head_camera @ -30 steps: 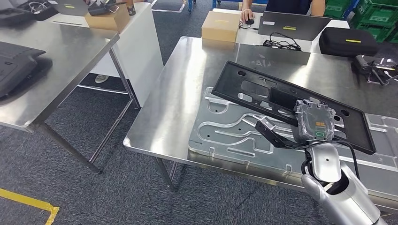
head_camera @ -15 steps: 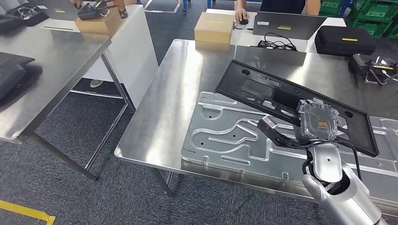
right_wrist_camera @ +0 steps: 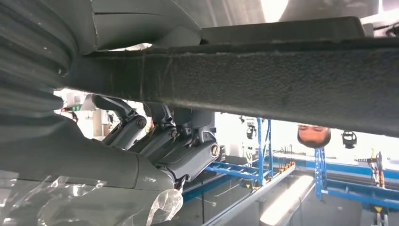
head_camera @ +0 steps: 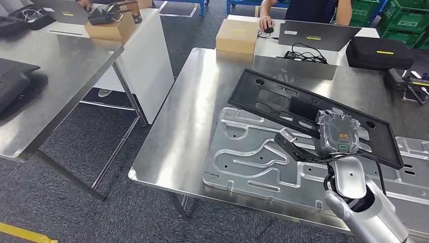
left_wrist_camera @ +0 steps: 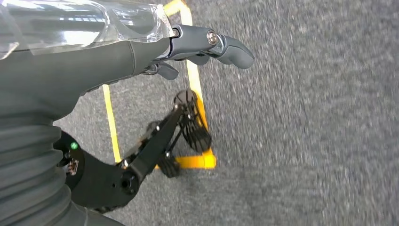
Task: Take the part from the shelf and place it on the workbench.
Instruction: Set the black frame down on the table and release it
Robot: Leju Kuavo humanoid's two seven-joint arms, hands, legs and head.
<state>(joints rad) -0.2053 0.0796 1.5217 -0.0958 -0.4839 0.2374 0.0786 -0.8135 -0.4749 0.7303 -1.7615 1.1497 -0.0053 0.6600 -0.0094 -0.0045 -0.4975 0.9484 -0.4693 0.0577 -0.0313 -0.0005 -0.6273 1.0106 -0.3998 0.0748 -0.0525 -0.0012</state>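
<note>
- The black frame (head_camera: 313,114) was held up, tilted, over the steel table (head_camera: 187,126) by the right hand (head_camera: 338,132), gripped near one edge.
- It could be tipped or dropped onto the metal plate (head_camera: 253,157) below.
- The left hand (left_wrist_camera: 197,42) hung loose by the floor, holding nothing.

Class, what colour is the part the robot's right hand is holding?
Black; the part held by the right hand shows best in the head view.

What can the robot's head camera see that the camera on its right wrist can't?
Head view alone: the silver metal plate lying on the steel workbench, cardboard boxes, a laptop and the dark carpet. Right wrist view alone: the fingers curled under the part's edge, with blue racks behind. Both: the right hand holding the black part above the bench.
</note>
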